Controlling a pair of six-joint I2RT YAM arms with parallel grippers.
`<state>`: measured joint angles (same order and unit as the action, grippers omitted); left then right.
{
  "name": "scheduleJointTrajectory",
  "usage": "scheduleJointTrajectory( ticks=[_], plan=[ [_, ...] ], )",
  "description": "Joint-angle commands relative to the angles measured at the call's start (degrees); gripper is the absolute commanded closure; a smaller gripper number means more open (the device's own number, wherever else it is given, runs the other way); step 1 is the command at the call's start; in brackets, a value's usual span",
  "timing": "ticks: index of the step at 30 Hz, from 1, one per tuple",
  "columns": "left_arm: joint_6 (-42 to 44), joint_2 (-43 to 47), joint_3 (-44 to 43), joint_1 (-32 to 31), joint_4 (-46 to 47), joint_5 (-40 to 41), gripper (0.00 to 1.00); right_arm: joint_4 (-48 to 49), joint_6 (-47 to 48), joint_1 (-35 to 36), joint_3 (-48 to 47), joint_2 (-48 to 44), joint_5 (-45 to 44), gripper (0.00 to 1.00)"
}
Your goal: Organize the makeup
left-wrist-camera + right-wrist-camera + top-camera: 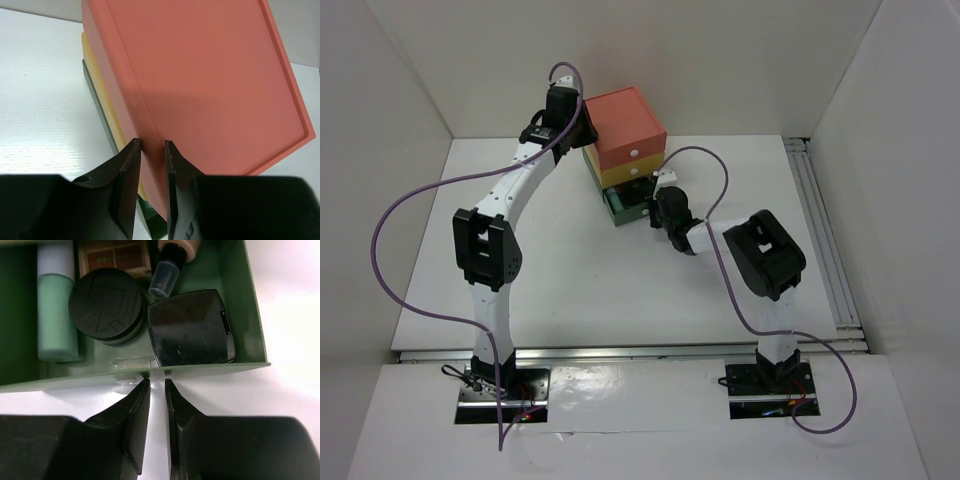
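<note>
Right claw (157, 383): black palette (190, 329) just beyond it.

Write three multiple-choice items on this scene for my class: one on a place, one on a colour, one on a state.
1. Where does the mint-green tube lie?
A. on the table
B. in the green drawer
C. on top of the box

2. On the drawer box, which colour is the top tier?
A. orange
B. blue
C. white

3. The green drawer is:
A. shut
B. taken out of the box
C. pulled out

Key:
1 B: it lies beside the round black compact inside the drawer.
2 A: orange sits above the yellow tier.
3 C: its contents lie exposed just beyond the right gripper.
</note>
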<state>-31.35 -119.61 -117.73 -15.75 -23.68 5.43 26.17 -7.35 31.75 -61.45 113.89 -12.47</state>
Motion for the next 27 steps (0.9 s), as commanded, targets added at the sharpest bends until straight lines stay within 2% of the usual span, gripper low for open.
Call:
scheduleJointTrajectory(
  ticks=[1,6,9,12,17,21,22,23,25,27],
  plan=[
    [3.76,-4.49,2.60,-0.69,-9.89,-5.51,0.71,16.09,-2.13,-0.28,-5.43,2.65,0.96,0.74],
    [3.76,-4.49,3.91,-0.69,-9.89,-6.74,0.72,25.84,-5.56,-0.81,-10.08,9.59,-0.54,0.74],
    [4.28,-4.49,3.91,-0.69,-9.89,-6.75,0.72,27.43,-8.46,-2.13,-15.09,14.42,-0.63,0.74],
    [4.28,-4.49,3.91,-0.69,-9.89,-6.75,0.72,31.82,-12.06,-3.45,-16.86,17.41,0.51,0.71],
    [4.28,-3.09,4.53,-0.69,-10.42,-6.75,0.72,41.76,-14.62,-3.45,-13.53,18.04,0.52,0.66],
    [3.76,-1.95,1.91,-0.69,-11.64,-4.12,0.71,38.00,-14.10,-3.45,-8.88,10.43,1.66,0.66],
    [3.76,-1.94,0.41,-0.17,-12.43,-3.33,0.68,36.86,-14.09,-3.45,-7.30,8.30,0.61,0.66],
    [3.06,-1.94,-1.25,-0.16,-14.53,-2.02,0.51,33.54,-14.09,-3.45,-3.97,6.02,-0.09,0.66],
    [3.05,0.07,-3.98,1.24,-15.25,-2.00,0.37,28.61,-13.39,-3.45,-1.05,-1.42,-1.32,0.65],
    [2.26,2.35,-5.75,1.94,-16.04,-2.00,0.16,17.37,-11.03,-3.97,0.98,-6.20,-2.11,0.60]
  ],
)
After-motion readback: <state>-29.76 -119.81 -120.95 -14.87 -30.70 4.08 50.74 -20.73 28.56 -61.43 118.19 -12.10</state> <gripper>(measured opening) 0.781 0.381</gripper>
